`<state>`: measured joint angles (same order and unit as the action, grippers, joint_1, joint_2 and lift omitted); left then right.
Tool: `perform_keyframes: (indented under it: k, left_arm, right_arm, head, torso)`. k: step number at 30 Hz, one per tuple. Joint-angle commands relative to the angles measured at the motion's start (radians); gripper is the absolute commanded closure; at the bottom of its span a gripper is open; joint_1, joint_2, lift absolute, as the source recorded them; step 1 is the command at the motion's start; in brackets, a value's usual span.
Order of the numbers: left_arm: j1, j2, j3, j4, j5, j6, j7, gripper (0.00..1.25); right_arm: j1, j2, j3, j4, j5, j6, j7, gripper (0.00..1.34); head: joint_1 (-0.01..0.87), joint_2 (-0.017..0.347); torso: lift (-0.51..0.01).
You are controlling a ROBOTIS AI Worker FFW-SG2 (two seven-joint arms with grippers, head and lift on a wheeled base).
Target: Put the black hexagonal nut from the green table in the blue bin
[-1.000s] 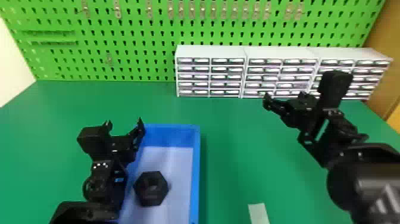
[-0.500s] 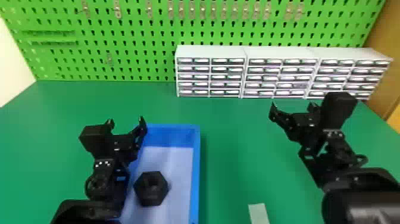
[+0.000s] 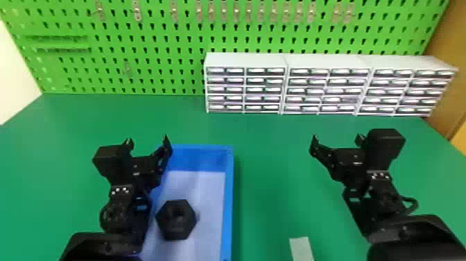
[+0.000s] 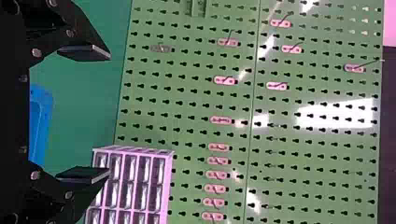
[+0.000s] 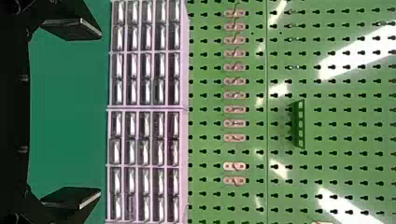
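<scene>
Nut [image 3: 177,219] sits in the bin [image 3: 228,204], lower left of the head view; left gripper [image 3: 148,139] and right gripper [image 3: 337,137], fingers [image 4: 86,51] spread, should back off without nudging it.

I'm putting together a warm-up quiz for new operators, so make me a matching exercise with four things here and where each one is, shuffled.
1. Black hexagonal nut
2. Left gripper
3. Right gripper
4. Drawer cabinets

A. Open, off to the right of the blue bin
B. On the green table, before the pegboard
C. Inside the bin
D. Open, by the bin's left side

Pairs: 1-C, 2-D, 3-A, 4-B
</scene>
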<state>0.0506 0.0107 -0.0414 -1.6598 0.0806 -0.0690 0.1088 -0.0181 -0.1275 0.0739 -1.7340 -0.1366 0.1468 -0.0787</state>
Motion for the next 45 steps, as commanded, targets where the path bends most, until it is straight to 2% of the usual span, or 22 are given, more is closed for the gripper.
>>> perform_keyframes:
  k: [1, 22, 26, 45]
  left_arm:
    - [0.0, 0.0, 0.0, 0.0, 0.002, -0.002, 0.0, 0.38]
    - [0.005, 0.0, -0.009, 0.002, 0.01, 0.0, 0.0, 0.38]
    - [-0.002, 0.0, -0.011, 0.005, 0.005, 0.006, 0.0, 0.38]
    - [-0.002, 0.0, -0.018, 0.012, 0.013, 0.005, 0.0, 0.38]
  right_arm:
    - [0.004, -0.003, 0.001, 0.011, -0.009, -0.021, -0.004, 0.12]
    - [0.007, -0.014, 0.007, 0.014, -0.029, -0.029, -0.007, 0.12]
    - [0.012, -0.008, 0.001, 0.013, -0.029, -0.03, -0.007, 0.12]
    - [0.013, -0.021, 0.006, 0.013, -0.028, -0.03, -0.007, 0.12]
  head:
    - [0.657, 0.057]
    - [0.657, 0.057]
    - [0.657, 0.057]
    - [0.657, 0.057]
  torso:
    - [-0.095]
    - [-0.095]
    - [-0.095]
    - [-0.095]
